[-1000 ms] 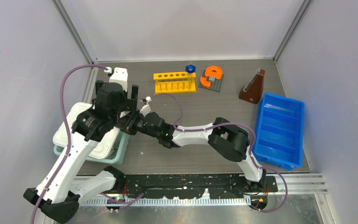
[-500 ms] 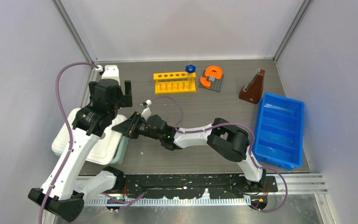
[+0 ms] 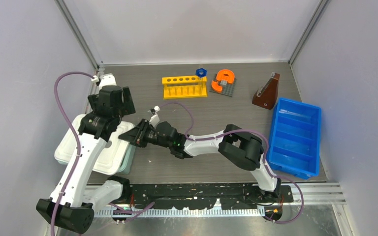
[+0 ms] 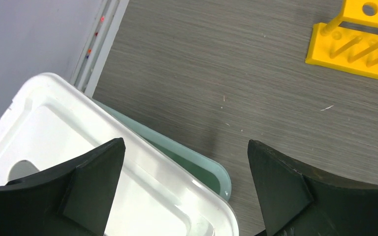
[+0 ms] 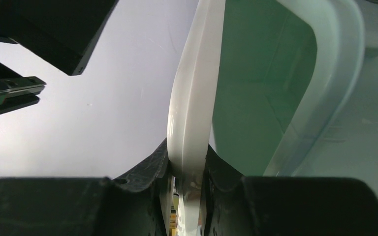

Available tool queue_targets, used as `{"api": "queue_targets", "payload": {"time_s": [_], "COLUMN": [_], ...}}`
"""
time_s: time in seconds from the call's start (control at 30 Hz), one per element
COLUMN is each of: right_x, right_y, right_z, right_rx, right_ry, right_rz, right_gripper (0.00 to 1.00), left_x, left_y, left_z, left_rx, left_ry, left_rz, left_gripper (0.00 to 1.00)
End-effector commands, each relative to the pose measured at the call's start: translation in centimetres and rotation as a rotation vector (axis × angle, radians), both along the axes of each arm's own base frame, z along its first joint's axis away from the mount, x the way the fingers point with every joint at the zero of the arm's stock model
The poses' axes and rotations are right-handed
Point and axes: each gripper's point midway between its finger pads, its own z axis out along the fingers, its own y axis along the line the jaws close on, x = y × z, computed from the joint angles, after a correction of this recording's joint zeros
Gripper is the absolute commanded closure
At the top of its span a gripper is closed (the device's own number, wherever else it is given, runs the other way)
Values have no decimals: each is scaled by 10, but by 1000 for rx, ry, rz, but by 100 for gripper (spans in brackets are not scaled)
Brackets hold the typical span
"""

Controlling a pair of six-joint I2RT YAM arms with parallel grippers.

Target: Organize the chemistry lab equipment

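The left gripper (image 3: 112,101) hangs over the far left part of the dark wood-grain table (image 3: 211,115), its jaws spread wide with nothing between them. In the left wrist view its two black fingers (image 4: 91,182) frame the bare tabletop and the far right corner of a white rectangular plastic lid (image 4: 78,147). That lid lies askew over a pale green plastic container (image 4: 197,167), whose rim shows just beyond the lid's edge. The right arm reaches far to the left across the table, and the right gripper (image 3: 130,136) is clenched on the right edge of the white lid (image 3: 96,147). The right wrist view shows the lid's thin rim (image 5: 192,113) pinched tight between the black fingers (image 5: 147,169), with the container's green inside (image 5: 256,98) open just to the right of it. The lab equipment stands well apart from both grippers, along the far side of the table. The yellow six-hole rack (image 3: 183,86) stands at far centre, with the small blue hexagonal piece (image 3: 201,72) at its far right corner. Right of them is an orange horseshoe piece on a grey base (image 3: 223,80). Farther right the brown pyramid-shaped metronome (image 3: 267,93) stands upright, near the far end of a blue plastic bin with compartments (image 3: 295,135) at the right edge.
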Motion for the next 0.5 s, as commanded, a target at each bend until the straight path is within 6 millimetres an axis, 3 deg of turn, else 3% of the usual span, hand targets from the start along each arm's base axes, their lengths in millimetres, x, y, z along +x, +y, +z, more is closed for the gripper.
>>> {"api": "queue_targets", "payload": {"time_s": [0.0,0.47], "right_x": [-11,-9], "right_y": [-2,-10], "right_z": [29,10], "right_rx": [54,-30], "right_ry": [-28,-38], "right_rz": [36,11], "right_gripper": [99,99], "left_x": [2,2], "left_y": [8,15], "left_z": [2,-27], "left_rx": [-51,-107], "left_ry": [-54,-15], "left_rz": [80,150], "left_gripper": [0,0]}}
